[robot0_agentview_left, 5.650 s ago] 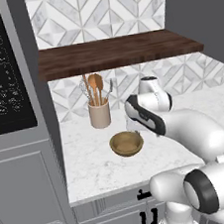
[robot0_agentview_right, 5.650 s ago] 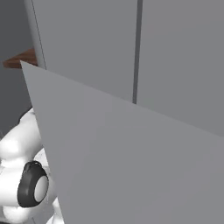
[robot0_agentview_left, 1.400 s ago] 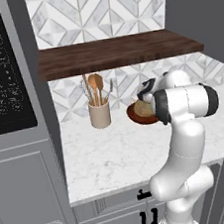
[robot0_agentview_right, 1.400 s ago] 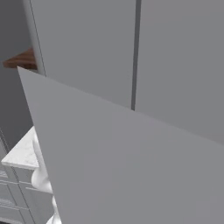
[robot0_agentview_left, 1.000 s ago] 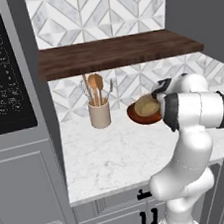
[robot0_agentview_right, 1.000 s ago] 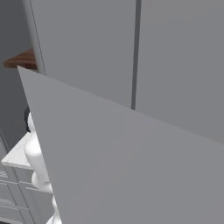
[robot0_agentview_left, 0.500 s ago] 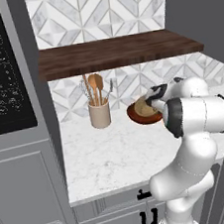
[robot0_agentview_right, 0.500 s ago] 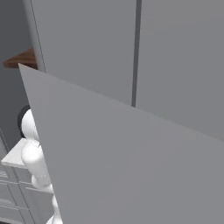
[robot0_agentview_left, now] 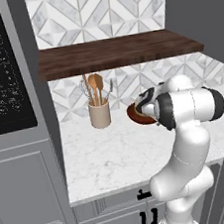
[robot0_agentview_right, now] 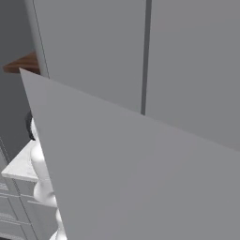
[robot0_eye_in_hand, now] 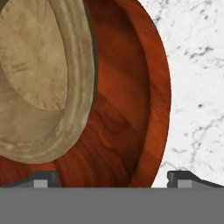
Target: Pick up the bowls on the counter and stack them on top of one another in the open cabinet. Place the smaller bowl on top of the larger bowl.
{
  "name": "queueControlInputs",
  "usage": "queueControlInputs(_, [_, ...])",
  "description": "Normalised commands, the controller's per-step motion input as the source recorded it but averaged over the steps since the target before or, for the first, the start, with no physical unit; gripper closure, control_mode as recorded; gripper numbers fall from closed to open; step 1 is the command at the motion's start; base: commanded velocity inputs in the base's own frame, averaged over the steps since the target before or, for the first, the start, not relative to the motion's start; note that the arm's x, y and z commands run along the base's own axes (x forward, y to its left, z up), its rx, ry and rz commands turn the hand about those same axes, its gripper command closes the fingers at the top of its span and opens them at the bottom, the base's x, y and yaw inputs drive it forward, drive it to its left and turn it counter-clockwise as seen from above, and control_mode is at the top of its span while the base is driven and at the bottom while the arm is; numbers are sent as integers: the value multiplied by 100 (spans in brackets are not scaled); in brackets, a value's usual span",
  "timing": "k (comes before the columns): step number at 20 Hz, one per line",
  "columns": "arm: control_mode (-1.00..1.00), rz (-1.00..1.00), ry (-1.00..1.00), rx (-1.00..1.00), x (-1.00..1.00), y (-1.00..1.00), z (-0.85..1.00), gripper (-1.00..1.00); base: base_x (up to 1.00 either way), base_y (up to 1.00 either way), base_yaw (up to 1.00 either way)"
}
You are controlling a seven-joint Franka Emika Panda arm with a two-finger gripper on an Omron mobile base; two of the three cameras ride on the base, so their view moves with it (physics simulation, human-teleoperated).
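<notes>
On the table, toward its far right below the shelf: larger bowl (robot0_eye_in_hand: 131,109), glossy reddish-brown, with the smaller bowl (robot0_eye_in_hand: 39,83), light tan, nested inside it. Stack already made, but on the table, not in the open cabinet (robot0_agentview_left: 118,50).

Seen along the hand: gripper (robot0_eye_in_hand: 111,177) close over the near rim of the larger bowl, jaws parted, one tip over the bowl's inside and the other outside over bare marble. Rim runs between the two tips. No contact visible; not closed on anything.

Left base view: arm bent over the table (robot0_agentview_left: 109,154), hand at the bowl's right edge, hiding much of it. Cream utensil holder (robot0_agentview_left: 99,113) with wooden spoons just left of the bowl, near but apart. Microwave (robot0_agentview_left: 1,68) far left.

Step in hand, as judged: taking hold of the larger bowl by its rim, to carry both bowls together.

Next move calls for: closing squarely on the rim, a level lift so the tan bowl does not slide, then up and into the open cabinet.

Right base view blocked by a grey door panel (robot0_agentview_right: 140,178).
</notes>
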Motion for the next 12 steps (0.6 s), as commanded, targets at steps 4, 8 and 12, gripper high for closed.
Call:
queueControlInputs(4, [-100,0,0,-1,19,8,-58,-100,0,0,0])
queueControlInputs(8, [-100,0,0,-1,7,2,-21,100,0,0,0])
queueControlInputs(12, [-100,0,1,0,0,0,0,100,0,0,0])
